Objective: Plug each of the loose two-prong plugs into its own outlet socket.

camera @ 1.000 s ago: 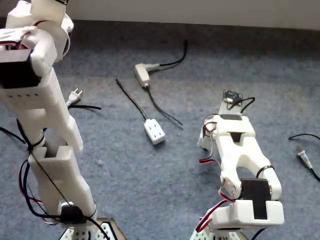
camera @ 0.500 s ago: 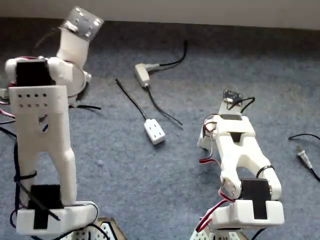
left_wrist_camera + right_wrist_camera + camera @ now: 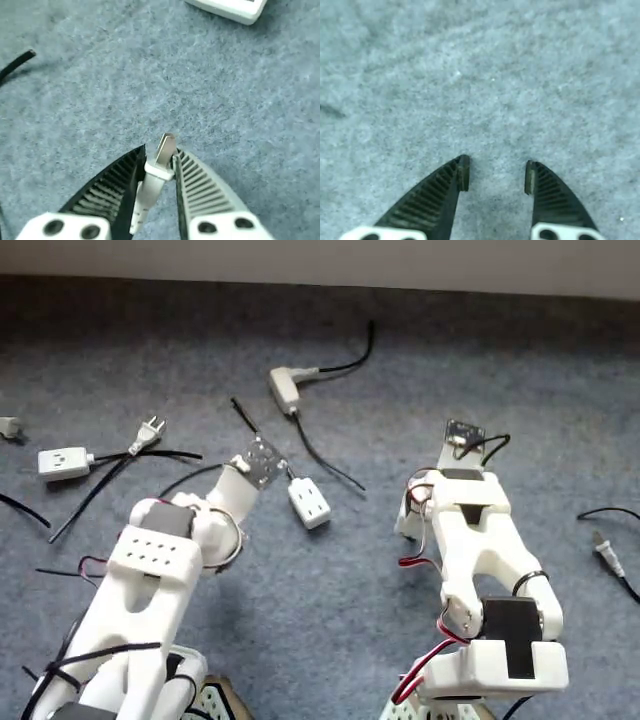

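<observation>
Plug [image 3: 157, 171] is in hand! The left gripper [image 3: 159, 152] is clamped on its white body, prongs poking out past the fingertips and leaning a touch to one side, low over the carpet [image 3: 100, 90]. The socket block [image 3: 309, 502] lies just ahead of the prongs, near but apart, so I'd call this setting the plug down short of it.

Over on the other side, the right gripper [image 3: 495, 175] hangs with its jaws parted and nothing between them, just above bare carpet, well away from the socket block.

Now, the trouble spots. That block sits loose on the carpet with nothing bracing it, so a later push from the prongs could simply shove it away instead of seating. The grip is on a slim, smooth body, and with the prongs already off-straight, any pressure could swivel the plug between the pads and send the blades against the block's face rather than into the slots. The plug's cord [image 3: 136, 216] runs back under the left gripper and might tug or snag as the arm goes down. From the wrist view I can't tell which slots the prongs would meet, so a later miss is a fair worry.
</observation>
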Motion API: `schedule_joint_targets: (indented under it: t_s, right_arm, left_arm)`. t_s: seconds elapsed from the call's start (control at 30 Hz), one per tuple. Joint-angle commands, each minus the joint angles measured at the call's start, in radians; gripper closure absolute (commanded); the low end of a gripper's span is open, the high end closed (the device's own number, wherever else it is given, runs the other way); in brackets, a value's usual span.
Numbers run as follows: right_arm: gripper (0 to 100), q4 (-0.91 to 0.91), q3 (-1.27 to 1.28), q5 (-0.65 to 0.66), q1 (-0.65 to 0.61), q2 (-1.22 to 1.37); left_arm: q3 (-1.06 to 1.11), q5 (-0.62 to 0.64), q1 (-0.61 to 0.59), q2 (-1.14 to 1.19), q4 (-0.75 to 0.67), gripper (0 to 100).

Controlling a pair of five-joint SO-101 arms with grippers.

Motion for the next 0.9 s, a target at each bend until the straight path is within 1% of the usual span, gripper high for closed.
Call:
schedule_joint_targets:
  t_s: [0.0,0.07,0.13,0.23,0.57,0.7,0.87]
  right_arm:
    - [81.7,-0.048,-0.007,-0.003,0.012,-0.010]
    - [81.7,-0.048,-0.007,-0.003,0.012,-0.010]
    - [81.7,-0.048,-0.007,-0.003,0.012,-0.010]
    - [81.7,-0.048,-0.007,-0.003,0.012,-0.010]
    - [81.7,-0.048,-0.007,-0.003,0.012,-0.010]
    - [81.7,-0.048,-0.007,-0.003,0.013,-0.010]
    - [81.7,-0.048,-0.007,-0.003,0.013,-0.010]
  left_arm:
    - [0.159,-0.011,0.025,-0.030,-0.192,99]
    - [0.216,-0.037,0.062,-0.030,-0.232,97]
    - [0.259,-0.104,0.104,-0.033,-0.233,90]
    - [0.263,-0.118,0.102,-0.038,-0.233,84]
    - [0.252,-0.126,0.010,-0.038,-0.236,83]
    - [0.260,-0.219,-0.039,-0.038,-0.235,83]
    - [0.262,-0.279,-0.088,-0.038,-0.233,83]
